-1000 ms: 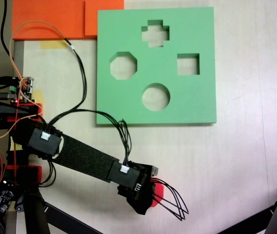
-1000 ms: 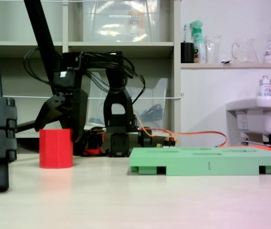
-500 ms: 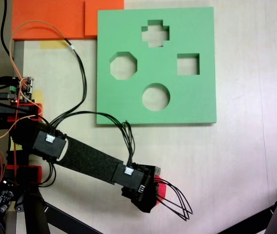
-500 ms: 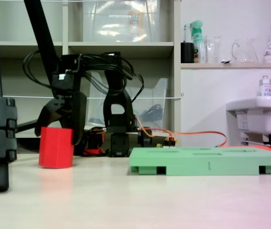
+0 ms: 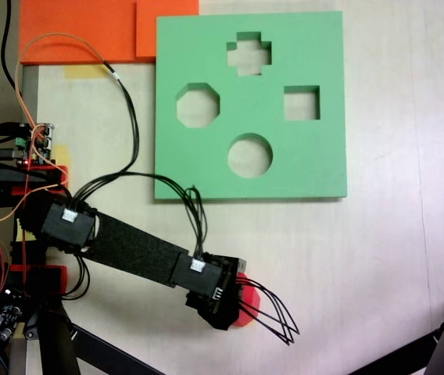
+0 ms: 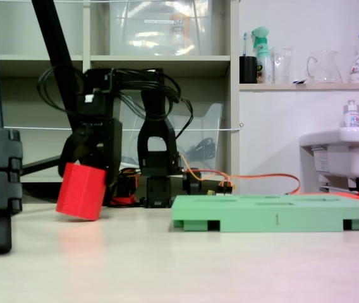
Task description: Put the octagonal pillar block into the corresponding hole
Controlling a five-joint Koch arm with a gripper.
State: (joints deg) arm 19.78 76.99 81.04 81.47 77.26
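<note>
One claw (image 6: 83, 169) clamped on tilted red block (image 6: 81, 191), pale tabletop (image 5: 378, 258), shelving (image 6: 167, 60) behind

Octagonal pillar block (image 6: 81, 191) showing bright red. Foam board (image 5: 316, 168) showing flat green, plain, with its octagonal hole (image 5: 198, 106) showing pale bench through. Arm (image 5: 132, 249) and pincer (image 6: 86, 151) showing black. Bench (image 5: 378, 258) showing pale beige. Orange foam sheets (image 5: 81, 27) sitting top-left.

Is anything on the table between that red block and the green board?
No. In a fixed view the table between the block and the board is bare; the tilted block hangs in the tool.
</note>
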